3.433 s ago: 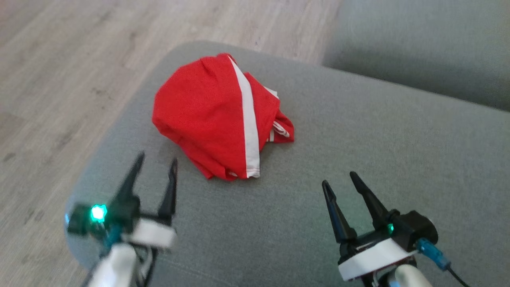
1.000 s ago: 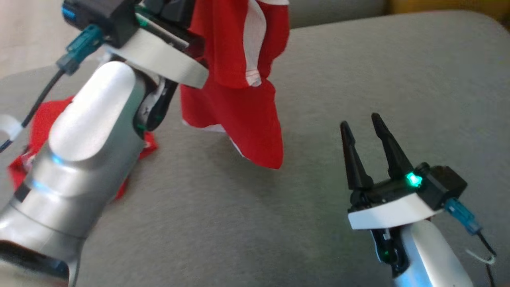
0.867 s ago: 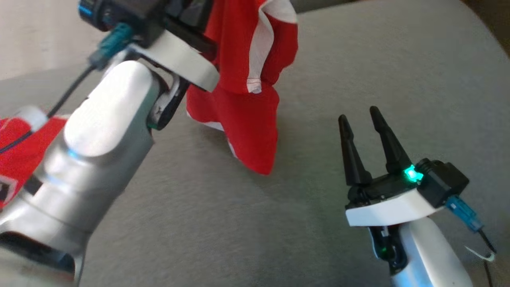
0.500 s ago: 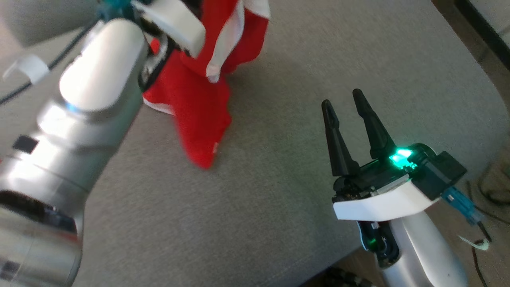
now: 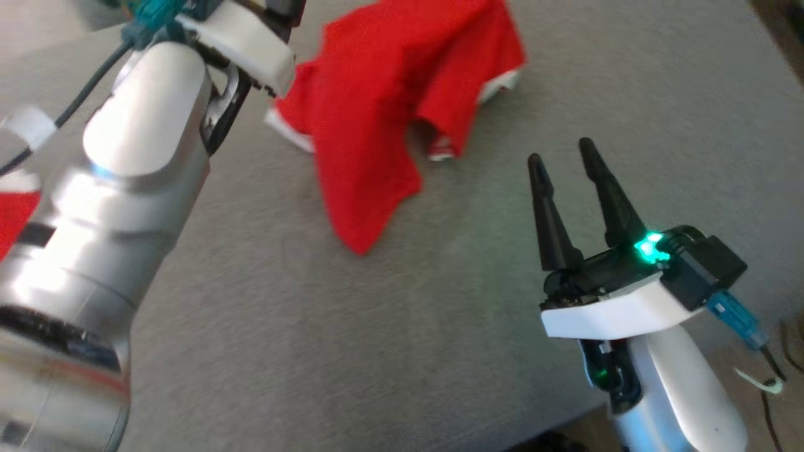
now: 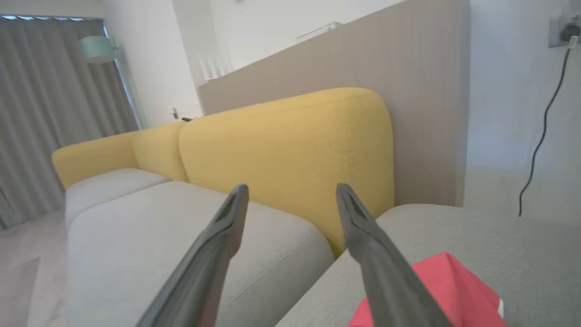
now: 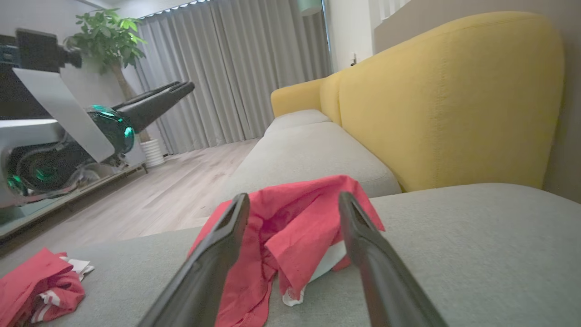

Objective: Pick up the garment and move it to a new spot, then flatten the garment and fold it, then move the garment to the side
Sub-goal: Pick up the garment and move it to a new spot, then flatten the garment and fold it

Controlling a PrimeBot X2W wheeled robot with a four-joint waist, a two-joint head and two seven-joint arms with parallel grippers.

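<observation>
1. Up high, holds the left gripper (image 6: 292, 188) with fingers spread wide, nothing between them, pointing toward the yellow backrest (image 6: 290, 136).
2. Shows the red garment (image 5: 389, 107) loose and crumpled on the grey seat cushion (image 5: 377, 326), white trim at its edges, touching neither gripper.
3. Holds the right gripper (image 5: 559, 152) low over the same cushion, fingers likewise apart and empty, aimed at the garment, near but clear of it.
4. Has a second red cloth (image 7: 41, 281) with white stripes bunched well off toward the cushion's left end.
</observation>
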